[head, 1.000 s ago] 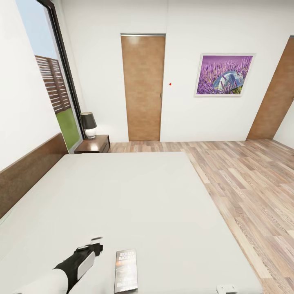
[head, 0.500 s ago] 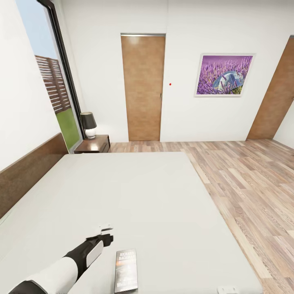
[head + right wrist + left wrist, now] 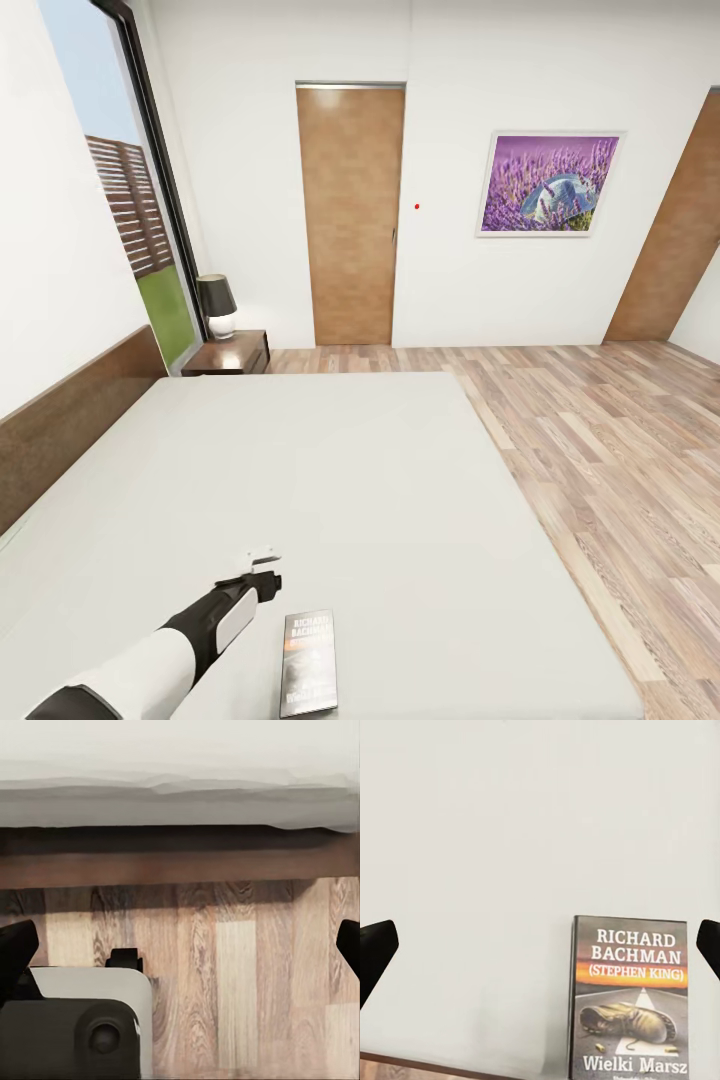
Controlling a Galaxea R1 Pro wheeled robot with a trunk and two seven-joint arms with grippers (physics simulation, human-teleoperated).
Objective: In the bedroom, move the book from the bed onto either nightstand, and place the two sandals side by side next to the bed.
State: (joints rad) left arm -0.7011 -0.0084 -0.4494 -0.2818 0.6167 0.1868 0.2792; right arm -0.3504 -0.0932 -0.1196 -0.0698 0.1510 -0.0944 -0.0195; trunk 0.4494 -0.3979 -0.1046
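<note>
Thin dark paperback book with orange band (image 3: 630, 997) lies flat on the off-white bed mattress (image 3: 330, 470), near its edge. My left end effector (image 3: 262, 566) hovers beside it, fingers spread wide, empty. Light, stiff, slick cover — pinch across the overhang-side edge, mattress gives.
</note>
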